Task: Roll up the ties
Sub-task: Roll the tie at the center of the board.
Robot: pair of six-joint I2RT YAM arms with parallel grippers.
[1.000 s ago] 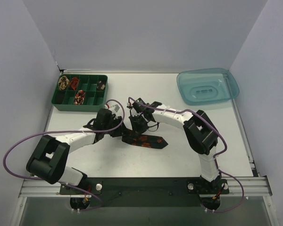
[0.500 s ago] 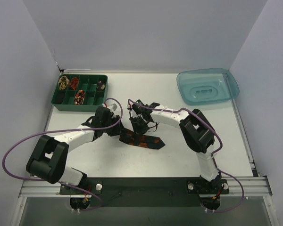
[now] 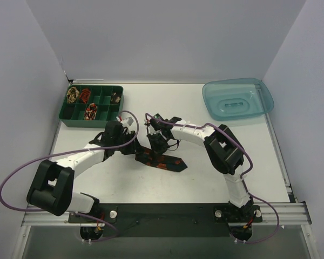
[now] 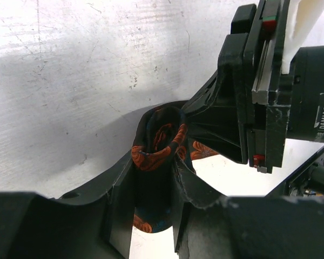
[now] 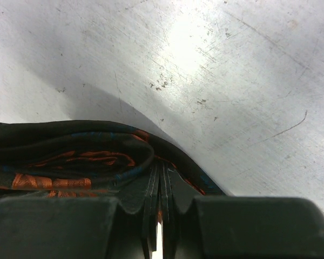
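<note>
Mid-table on white tabletop (image 3: pixel 113 183), between both arms: dark navy fabric necktie with red-orange floral print (image 3: pixel 166 161). Partly wound, coil end up by the grippers, pointed tail lying flat toward the right arm's side.

Left gripper (image 4: pixel 155 164) straddling the coil, fingers (image 4: pixel 117 199) part-way apart and pressed on either side, clamped on the roll. Right gripper (image 5: pixel 160 216) pinched together on a few thin fabric layers at the coil's edge, just beside the left one.

Judged step: turning the roll further down the strip.

To do it well:
- Hold the right pinch firm as core anchor, no slack.
- Roll with the left, coil edges flush; otherwise likely telescoping into a cone.
- Lay the loose tail straight and flat ahead of each turn; fix any twist first.
- Avoid squeezing hard enough to flatten the coil.
- Watch clearance: both sets of fingers nearly touching, collision risk.
- Ease the left grip only after seating the next wrap tight.
- Probably slippery fabric, likely to spring open on a double release.

Well apart, far left: green divided plastic tray (image 3: pixel 81 122) holding small rolled tie coils (image 3: pixel 90 111) in a few compartments. Probable drop spot afterwards.
</note>
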